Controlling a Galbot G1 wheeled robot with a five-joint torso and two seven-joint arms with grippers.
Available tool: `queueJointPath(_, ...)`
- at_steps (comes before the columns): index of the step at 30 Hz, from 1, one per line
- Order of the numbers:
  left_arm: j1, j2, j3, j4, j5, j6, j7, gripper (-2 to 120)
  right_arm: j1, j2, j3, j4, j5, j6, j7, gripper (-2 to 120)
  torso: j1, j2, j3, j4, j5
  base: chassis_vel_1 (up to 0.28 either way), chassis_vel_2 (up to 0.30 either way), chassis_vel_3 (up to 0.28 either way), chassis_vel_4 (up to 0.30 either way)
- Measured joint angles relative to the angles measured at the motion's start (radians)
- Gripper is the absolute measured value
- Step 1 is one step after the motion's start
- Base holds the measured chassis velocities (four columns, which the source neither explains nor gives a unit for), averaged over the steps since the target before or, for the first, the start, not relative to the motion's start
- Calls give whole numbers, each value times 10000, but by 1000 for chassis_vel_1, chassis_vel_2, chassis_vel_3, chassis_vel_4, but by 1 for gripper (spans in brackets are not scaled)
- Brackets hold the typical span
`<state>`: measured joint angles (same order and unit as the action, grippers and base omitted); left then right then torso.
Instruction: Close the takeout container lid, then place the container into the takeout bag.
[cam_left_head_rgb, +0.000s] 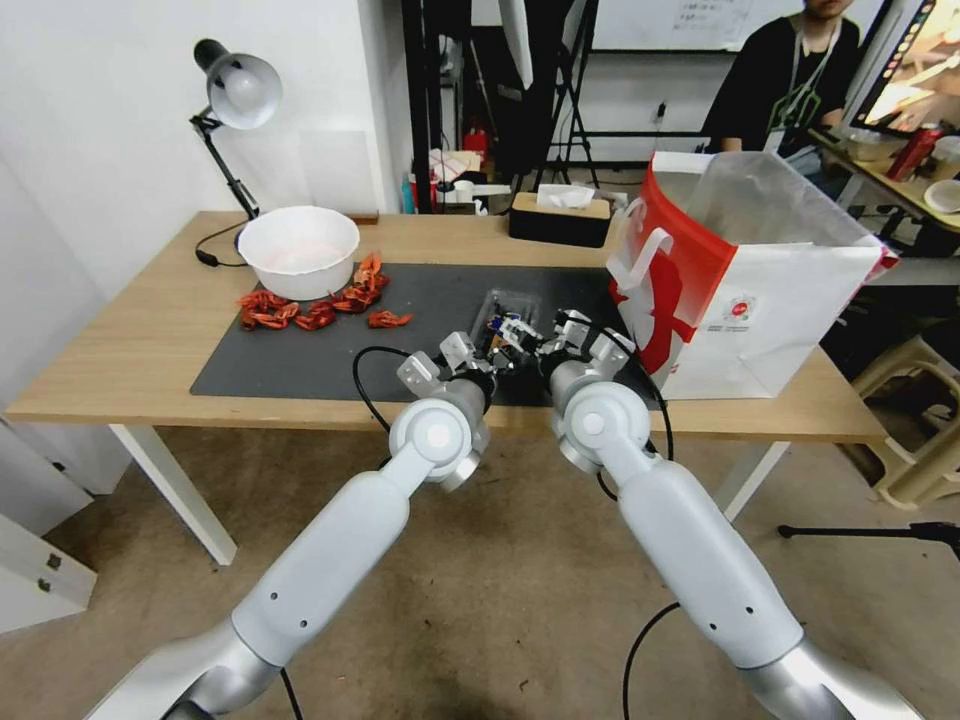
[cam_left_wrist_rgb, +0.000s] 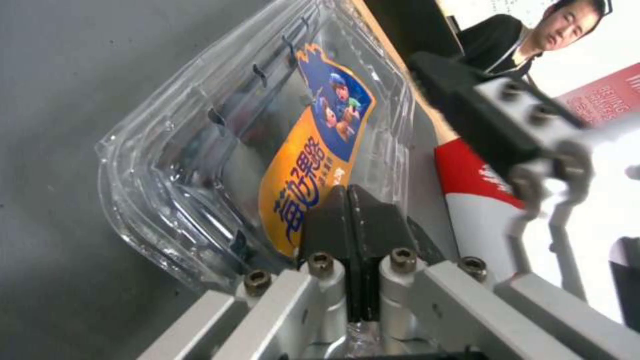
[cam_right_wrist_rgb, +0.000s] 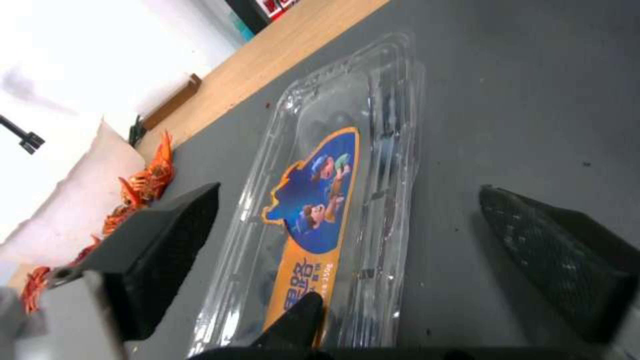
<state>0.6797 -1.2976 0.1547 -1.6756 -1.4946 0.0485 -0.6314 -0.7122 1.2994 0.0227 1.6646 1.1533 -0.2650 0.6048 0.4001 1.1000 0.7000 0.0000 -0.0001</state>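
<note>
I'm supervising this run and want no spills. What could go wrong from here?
The shut left pincer touches only one end of the clear plastic clamshell container with the orange-blue sticker, so it may skid. The open right pincer straddles it; the thin walls could buckle. The clear liner of the red-and-white paper bag may snag it.

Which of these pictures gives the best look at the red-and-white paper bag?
The head view: the whole takeout bag stands open on the table's right end, handle and round logo visible. The left wrist view catches a red-and-white slice of it. The right wrist view looks at the clear box.
</note>
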Motion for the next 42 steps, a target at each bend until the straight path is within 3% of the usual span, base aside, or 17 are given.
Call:
queueJointPath(27, -9, 133, 67, -218, 314, -56, 51, 0, -46, 281, 9, -559, -226, -23, -296, 0, -1, 0, -1, 0, 0, 0, 0, 0, 0)
queueJointPath(36, 92, 377, 139, -342, 1494, -151, 320, 0, -53, 272, 6, -565, -308, -23, -329, 0, -1, 0, 0, 0, 0, 0, 0, 0, 0)
queueJointPath(42, 428, 976, -89, -754, 3386, -243, 964, 25, -52, 300, -1, -570, -429, -25, -338, 0, -1, 0, -1, -2, -1, 0, 0, 0, 0)
